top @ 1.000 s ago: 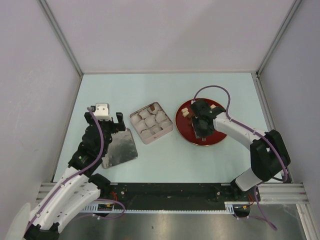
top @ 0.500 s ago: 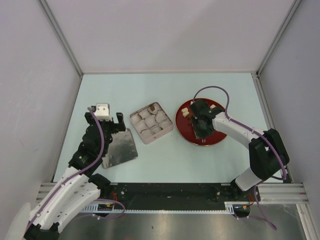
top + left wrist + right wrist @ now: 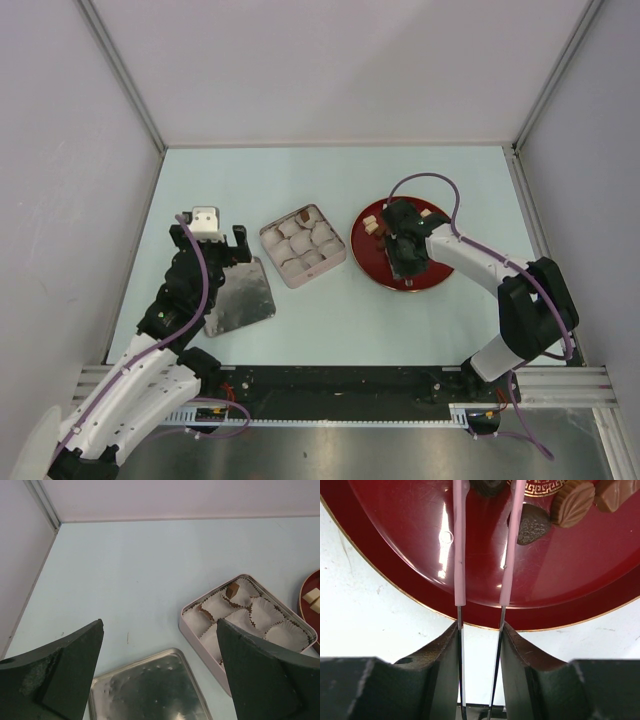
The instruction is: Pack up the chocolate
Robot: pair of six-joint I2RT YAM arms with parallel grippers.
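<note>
**A:** Please, where is the chocolate [image 3: 572, 502] at this moment?

**B:** Most of it lies on the red plate [image 3: 410, 540], at the right side of the surface [image 3: 150, 570]. The right wrist view shows a leaf-shaped brown piece [image 3: 574, 501] and, just beside it, a dark heart-shaped piece [image 3: 532, 525]. Some cream-white cubes [image 3: 372, 226] sit near the plate's left rim.

**A:** Is there any in the box?

**B:** Yes. The square tin [image 3: 197, 647] stands left of the plate, open, full of white paper cups [image 3: 262, 612]. One brown piece [image 3: 231, 592] sits in the cup at the far corner. The lid [image 3: 150, 690] lies flat on the surface, beside the tin.

**A:** And the right tool [image 3: 480, 635]?

**B:** It is narrow and clamps a pair of tweezers [image 3: 460, 555] with pink sleeves. Both arms of them reach over the plate. Their tips leave the frame next to a dark piece [image 3: 487, 486], so I cannot tell if they pinch it.

**A:** The left tool [image 3: 210, 243]?

**B:** It stands wide and holds nothing. It hangs over the far edge of the lid, left of the tin.
</note>
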